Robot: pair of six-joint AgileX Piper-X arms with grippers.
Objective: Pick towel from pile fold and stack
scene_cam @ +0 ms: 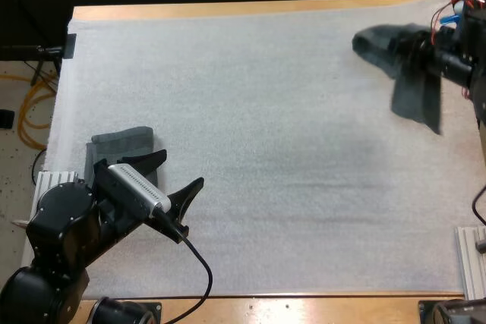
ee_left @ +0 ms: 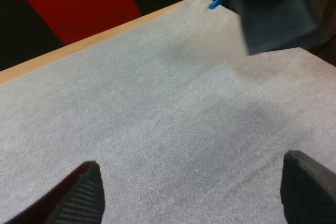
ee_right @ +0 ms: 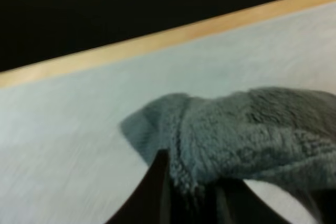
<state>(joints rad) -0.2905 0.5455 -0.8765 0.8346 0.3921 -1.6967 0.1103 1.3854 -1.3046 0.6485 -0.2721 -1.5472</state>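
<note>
A dark grey-green towel (scene_cam: 406, 66) hangs lifted at the mat's far right, one end drooping toward the near side. My right gripper (scene_cam: 431, 55) is shut on it, and in the right wrist view the black fingers (ee_right: 160, 187) pinch the towel (ee_right: 247, 129) from both sides. A folded towel (scene_cam: 121, 148) lies flat at the mat's near left. My left gripper (scene_cam: 173, 174) hovers just right of that folded towel, open, with bare mat between its fingers (ee_left: 86, 190). The lifted towel (ee_left: 273, 14) also hangs far off in the left wrist view.
The white mat (scene_cam: 258, 134) covers most of the wooden table (scene_cam: 250, 10). A metal bracket (scene_cam: 471, 259) sits at the near right edge, and another one (scene_cam: 55, 178) at the near left.
</note>
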